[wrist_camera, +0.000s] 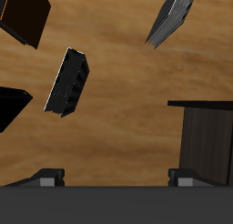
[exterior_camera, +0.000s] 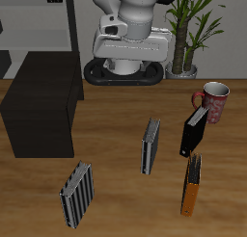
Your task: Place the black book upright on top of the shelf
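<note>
The black book (exterior_camera: 195, 132) stands leaning on the table just in front of the mug (exterior_camera: 214, 99); only a corner of it shows in the wrist view (wrist_camera: 11, 109). The shelf (exterior_camera: 43, 104), a low matt black cabinet, stands at the table's other side; its top and side show in the wrist view (wrist_camera: 205, 141). My gripper (exterior_camera: 125, 46) hangs high near the robot's base, far from the book and behind the table's middle. In the wrist view the gripper (wrist_camera: 116, 177) is open and empty, with its fingertips (wrist_camera: 45, 178) wide apart.
A dark grey book (exterior_camera: 150, 146) (wrist_camera: 69, 82) stands mid-table. A grey striped book (exterior_camera: 77, 195) (wrist_camera: 173, 16) and an orange-edged dark book (exterior_camera: 193, 186) (wrist_camera: 23, 16) stand nearer the front edge. A potted plant (exterior_camera: 193, 29) and a tall grey shelving unit (exterior_camera: 39, 19) stand at the back.
</note>
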Controlling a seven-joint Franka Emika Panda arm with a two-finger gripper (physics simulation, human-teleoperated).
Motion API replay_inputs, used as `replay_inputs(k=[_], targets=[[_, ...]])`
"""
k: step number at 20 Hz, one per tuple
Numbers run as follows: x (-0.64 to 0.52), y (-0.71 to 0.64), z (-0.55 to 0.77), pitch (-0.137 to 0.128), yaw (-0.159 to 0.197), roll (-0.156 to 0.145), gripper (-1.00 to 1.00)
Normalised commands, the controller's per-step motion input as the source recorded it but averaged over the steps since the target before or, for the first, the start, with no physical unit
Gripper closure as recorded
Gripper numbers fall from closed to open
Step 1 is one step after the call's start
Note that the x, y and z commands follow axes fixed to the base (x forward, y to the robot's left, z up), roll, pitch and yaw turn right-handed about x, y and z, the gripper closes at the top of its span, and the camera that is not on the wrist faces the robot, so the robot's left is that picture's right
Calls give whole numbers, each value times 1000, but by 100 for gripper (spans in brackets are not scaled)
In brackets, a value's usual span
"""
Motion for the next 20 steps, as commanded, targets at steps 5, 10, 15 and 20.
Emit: replay_inputs(k=[5, 10, 15, 20], targets=[[42, 93, -61, 3, -7, -11, -100], [6, 351, -115, -3, -26, -7, -100], [-83, 432, -114, -9, -31, 22, -100], [-12, 497, -99, -4, -32, 25, -100]])
